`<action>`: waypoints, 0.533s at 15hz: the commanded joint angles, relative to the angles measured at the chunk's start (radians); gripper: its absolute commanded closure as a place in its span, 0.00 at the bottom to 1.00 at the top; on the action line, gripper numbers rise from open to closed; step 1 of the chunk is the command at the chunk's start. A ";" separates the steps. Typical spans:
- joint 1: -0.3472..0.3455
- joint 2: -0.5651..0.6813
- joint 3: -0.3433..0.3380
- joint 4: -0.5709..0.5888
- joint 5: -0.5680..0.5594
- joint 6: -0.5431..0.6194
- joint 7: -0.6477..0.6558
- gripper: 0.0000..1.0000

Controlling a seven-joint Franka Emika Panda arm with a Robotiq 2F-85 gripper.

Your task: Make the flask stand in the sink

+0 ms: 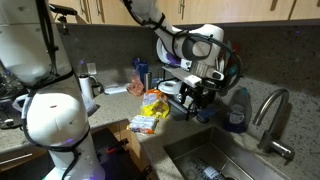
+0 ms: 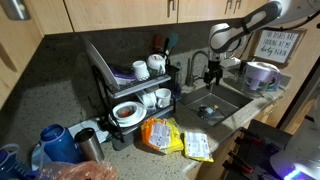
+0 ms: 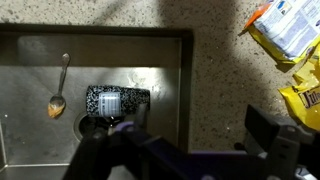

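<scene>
Claw [image 3: 182,148] spread wide, nothing between the fingers [image 3: 268,135]. It hangs above the sink [image 3: 30,140], over the rim on the desk [image 3: 215,80] side. Flask [image 3: 118,100] is inside the sink, lying on its side on the sink floor, not upright, well clear of the claw. Spoon [image 3: 58,90] also on the sink floor, near the flask but not touching. Snack bags [image 3: 290,30] sit on the desk outside the sink rim. Faucet [image 1: 270,115] is at the sink's back edge.
</scene>
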 commanded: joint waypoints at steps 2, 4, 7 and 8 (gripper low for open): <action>-0.006 0.007 0.008 0.001 0.001 -0.002 0.000 0.00; -0.006 0.008 0.009 0.001 0.001 -0.002 0.000 0.00; -0.015 0.047 -0.003 0.013 0.013 0.035 -0.022 0.00; -0.020 0.061 -0.010 0.017 0.028 0.045 -0.038 0.00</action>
